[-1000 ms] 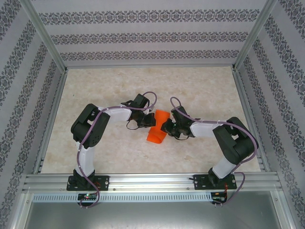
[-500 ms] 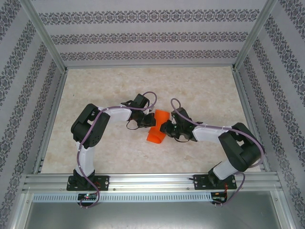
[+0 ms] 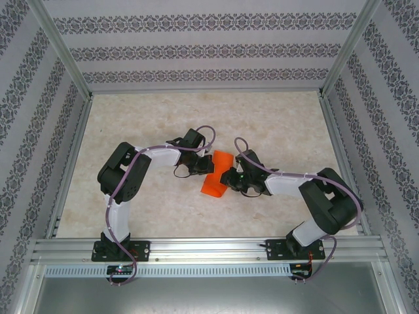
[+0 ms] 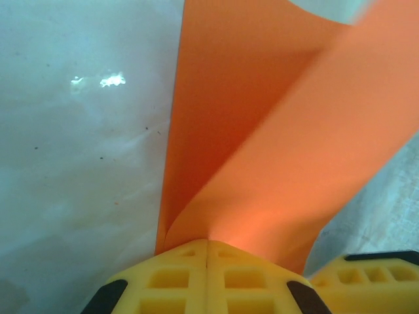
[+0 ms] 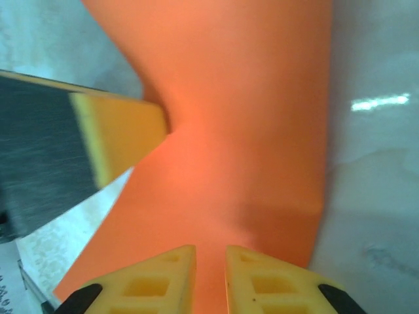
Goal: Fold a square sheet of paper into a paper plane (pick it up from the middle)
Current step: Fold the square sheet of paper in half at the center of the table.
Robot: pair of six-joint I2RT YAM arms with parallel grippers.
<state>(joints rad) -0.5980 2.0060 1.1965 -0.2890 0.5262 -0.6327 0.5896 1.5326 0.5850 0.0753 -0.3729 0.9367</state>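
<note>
Orange paper [image 4: 262, 131] curled over into a soft fold

Both arms bend inward to mid-frame. The left gripper [image 4: 207, 243] clamps the orange paper [image 4: 262, 131], jaws together; the right gripper [image 5: 211, 250] is over it, jaws barely apart.

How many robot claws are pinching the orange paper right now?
1. The left gripper pinches the orange paper at its left side. The right gripper is parted over its right side. Both meet over the middle of the table.
</note>
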